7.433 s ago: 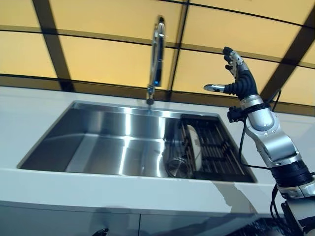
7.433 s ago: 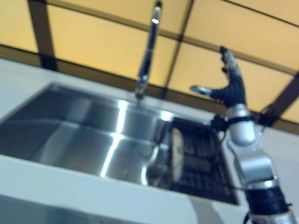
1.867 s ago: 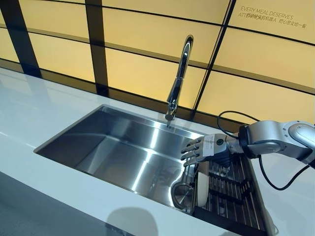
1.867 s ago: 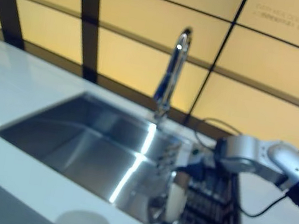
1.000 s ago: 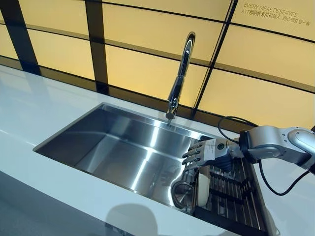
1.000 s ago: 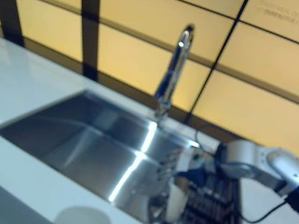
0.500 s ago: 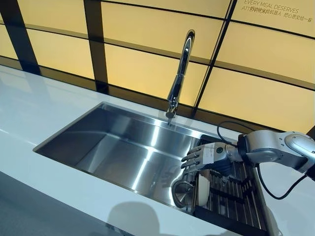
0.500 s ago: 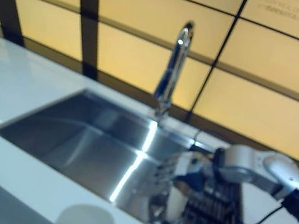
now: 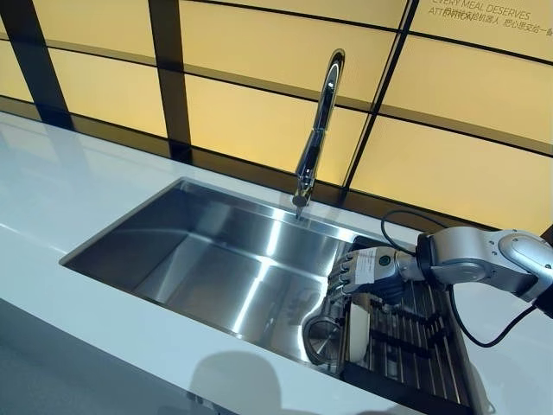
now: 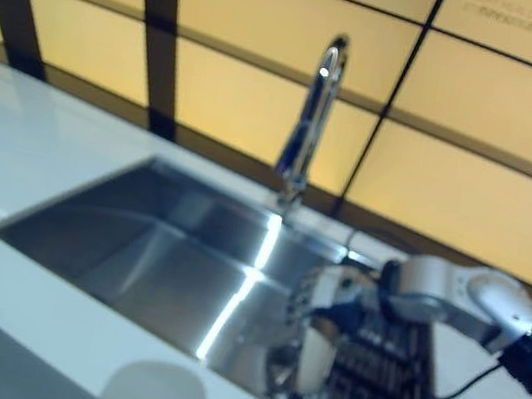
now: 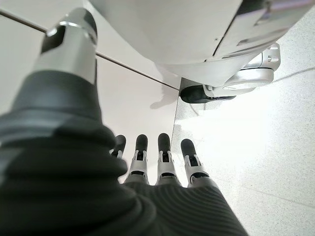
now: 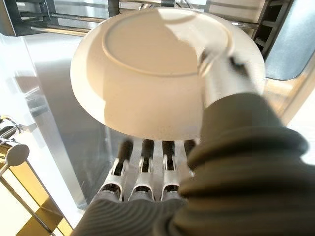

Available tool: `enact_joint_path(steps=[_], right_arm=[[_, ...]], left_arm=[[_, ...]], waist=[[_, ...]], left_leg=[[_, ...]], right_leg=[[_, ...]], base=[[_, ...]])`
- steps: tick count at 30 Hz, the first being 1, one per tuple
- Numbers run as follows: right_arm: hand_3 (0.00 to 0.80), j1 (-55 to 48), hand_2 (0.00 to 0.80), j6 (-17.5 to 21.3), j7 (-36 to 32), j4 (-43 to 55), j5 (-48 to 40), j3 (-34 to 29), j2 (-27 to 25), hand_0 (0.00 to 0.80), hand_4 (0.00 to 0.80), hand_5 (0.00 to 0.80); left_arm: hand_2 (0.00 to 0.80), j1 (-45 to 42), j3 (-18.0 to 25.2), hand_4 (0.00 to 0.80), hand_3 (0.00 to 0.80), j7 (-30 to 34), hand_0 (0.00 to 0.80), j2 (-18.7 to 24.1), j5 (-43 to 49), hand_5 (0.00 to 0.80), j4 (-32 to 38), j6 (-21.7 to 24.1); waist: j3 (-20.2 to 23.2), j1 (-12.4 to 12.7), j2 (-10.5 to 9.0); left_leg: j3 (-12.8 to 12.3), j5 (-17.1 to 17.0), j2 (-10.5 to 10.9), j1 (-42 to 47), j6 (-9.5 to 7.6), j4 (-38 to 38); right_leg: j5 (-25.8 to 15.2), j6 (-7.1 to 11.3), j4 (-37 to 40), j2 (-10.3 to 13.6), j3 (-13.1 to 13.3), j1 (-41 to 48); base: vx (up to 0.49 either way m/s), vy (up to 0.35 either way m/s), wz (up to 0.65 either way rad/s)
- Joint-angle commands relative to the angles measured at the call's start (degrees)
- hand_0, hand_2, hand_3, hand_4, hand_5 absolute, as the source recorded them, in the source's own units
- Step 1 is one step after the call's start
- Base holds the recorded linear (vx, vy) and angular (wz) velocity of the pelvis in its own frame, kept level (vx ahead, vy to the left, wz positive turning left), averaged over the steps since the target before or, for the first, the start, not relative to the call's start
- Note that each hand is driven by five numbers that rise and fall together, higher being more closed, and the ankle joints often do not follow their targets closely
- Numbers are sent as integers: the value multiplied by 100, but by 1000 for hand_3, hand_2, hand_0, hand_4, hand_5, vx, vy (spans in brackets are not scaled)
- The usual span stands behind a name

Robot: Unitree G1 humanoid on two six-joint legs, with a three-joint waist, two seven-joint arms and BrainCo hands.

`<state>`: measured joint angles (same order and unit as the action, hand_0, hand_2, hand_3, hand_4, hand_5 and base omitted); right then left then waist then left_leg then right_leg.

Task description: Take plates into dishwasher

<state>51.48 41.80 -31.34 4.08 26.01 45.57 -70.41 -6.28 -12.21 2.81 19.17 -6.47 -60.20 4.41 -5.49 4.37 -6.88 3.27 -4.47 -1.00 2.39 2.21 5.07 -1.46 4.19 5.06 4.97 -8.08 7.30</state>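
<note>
A white plate [image 9: 357, 325] stands on edge at the left end of the black dish rack [image 9: 408, 339] in the right part of the steel sink [image 9: 199, 259]. My right hand [image 9: 366, 266] reaches in from the right and sits on the plate's upper rim. In the right wrist view the plate's underside [image 12: 152, 64] fills the space between my thumb [image 12: 217, 69], which lies on that face, and my fingers [image 12: 145, 169], which pass behind the rim. My left hand [image 11: 165, 153] shows only in its own wrist view, hanging over the floor with straight fingers.
A tall chrome faucet [image 9: 315, 130] rises behind the sink's middle. A round metal piece [image 9: 319, 334] lies in the basin just left of the plate. White countertop [image 9: 52, 199] surrounds the sink, backed by a yellow panelled wall.
My right hand has dropped from above the rack onto the plate, and its spread fingers have begun to close around the rim over the last half second.
</note>
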Motion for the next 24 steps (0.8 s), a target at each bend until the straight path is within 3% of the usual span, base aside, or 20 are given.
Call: enact_joint_path(steps=[1, 2, 4, 6, 7, 9, 24], right_arm=[[436, 137, 436, -4, 159, -99, -31, -101, -72, 436, 436, 436], [436, 136, 436, -4, 159, -99, -31, -101, -72, 436, 436, 436], [508, 118, 508, 5, 156, -94, -36, -119, -80, 508, 508, 508], [678, 103, 678, 2, 143, -66, -46, -134, -88, 678, 678, 678], [684, 98, 684, -3, 142, -62, -57, -136, -92, 684, 684, 684], [800, 87, 800, 7, 154, -61, -37, -144, -89, 800, 800, 800], [800, 39, 800, 1, 223, -81, 17, -146, -105, 800, 800, 800]], left_arm=[[0, 326, -31, 0, 0, 51, 0, 248, 1, 0, -54, 194], [0, 326, -31, 0, 0, 51, 0, 249, 1, 0, -54, 194], [0, 311, -33, 0, 0, 52, 0, 246, 3, 0, -30, 190], [0, 302, -30, 0, 0, 46, 0, 241, 3, 0, -18, 186], [0, 302, -25, 0, 0, 50, 0, 243, 8, 0, -9, 176], [0, 306, -30, 0, 0, 49, 0, 247, -3, 0, -16, 186], [0, 332, -29, 0, 0, 53, 0, 258, 10, 0, -16, 169]], waist=[[13, 323, -186], [13, 323, -186], [16, 321, -178], [20, 319, -178], [22, 318, -178], [20, 316, -181], [4, 307, -191]], left_leg=[[-242, 358, -322, 363, 220, -122], [-242, 358, -322, 363, 220, -122], [-237, 359, -316, 365, 219, -117], [-240, 360, -314, 365, 217, -114], [-240, 361, -314, 366, 217, -113], [-250, 358, -318, 361, 218, -114], [-253, 356, -319, 350, 215, -117]], right_leg=[[-208, 160, -30, 20, -69, -45], [-208, 160, -30, 20, -69, -45], [-209, 163, -29, 17, -67, -47], [-210, 163, -26, 15, -60, -49], [-209, 162, -25, 14, -59, -48], [-215, 167, -22, 17, -57, -51], [-220, 161, -24, 10, -37, -67]], base=[[0, 0, 0], [0, 0, 0], [0, 0, 0], [0, 0, 0], [0, 0, 0], [0, 0, 0], [0, 0, 0]])
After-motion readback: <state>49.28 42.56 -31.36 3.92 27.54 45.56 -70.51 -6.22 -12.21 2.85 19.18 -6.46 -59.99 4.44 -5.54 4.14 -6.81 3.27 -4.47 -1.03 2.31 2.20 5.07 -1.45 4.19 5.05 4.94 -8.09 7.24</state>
